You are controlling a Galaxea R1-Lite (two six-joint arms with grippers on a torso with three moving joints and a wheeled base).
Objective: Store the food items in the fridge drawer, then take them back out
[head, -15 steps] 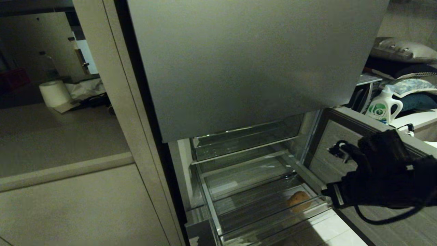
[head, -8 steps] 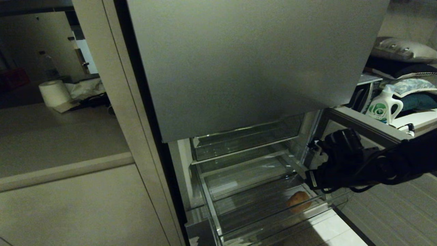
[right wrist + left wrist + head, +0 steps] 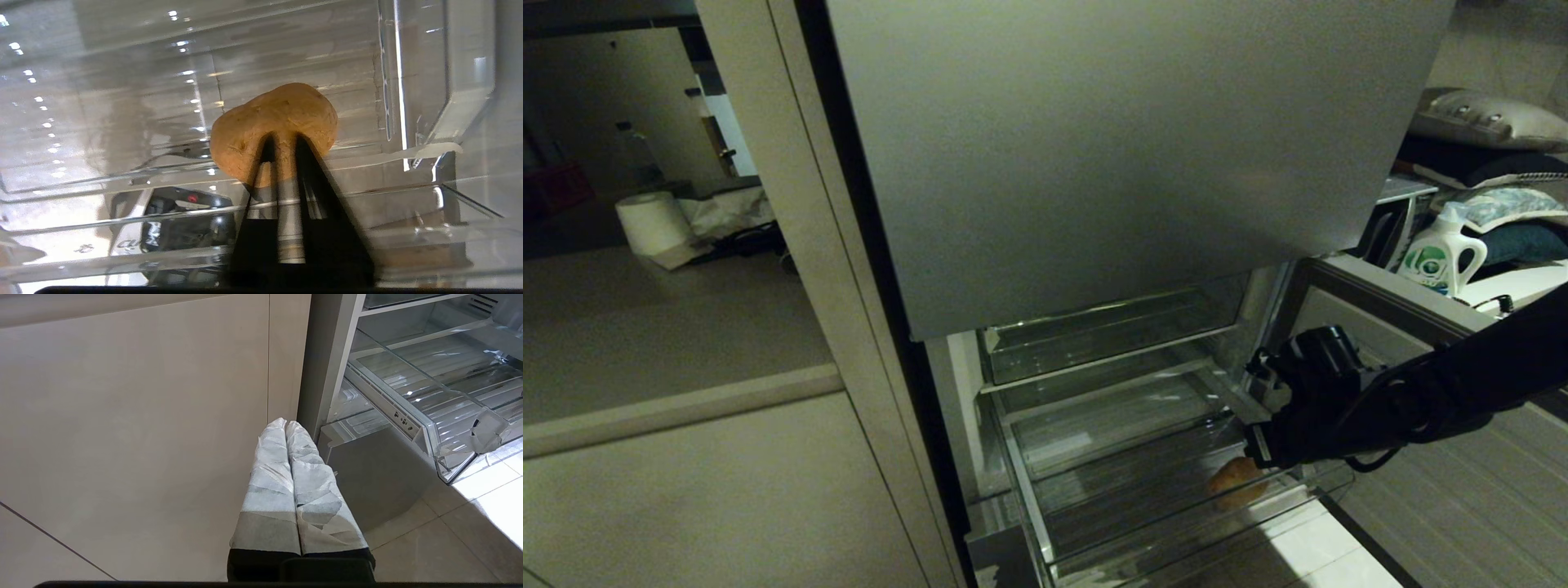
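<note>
right gripper | jaws slightly parted, empty | potato just ahead in fridge drawer | left gripper shut, parked

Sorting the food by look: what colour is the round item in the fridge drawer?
Orange-brown with darker specks; the round item shows best in the right wrist view.

My head view is dim and grainy; only the floor tiles below the drawer catch bright light. The left wrist view is evenly lit, with a sunlit patch and a hard shadow edge on the floor. In the right wrist view, glare speckles the clear plastic, and the right gripper shows dark and motion-blurred.
</note>
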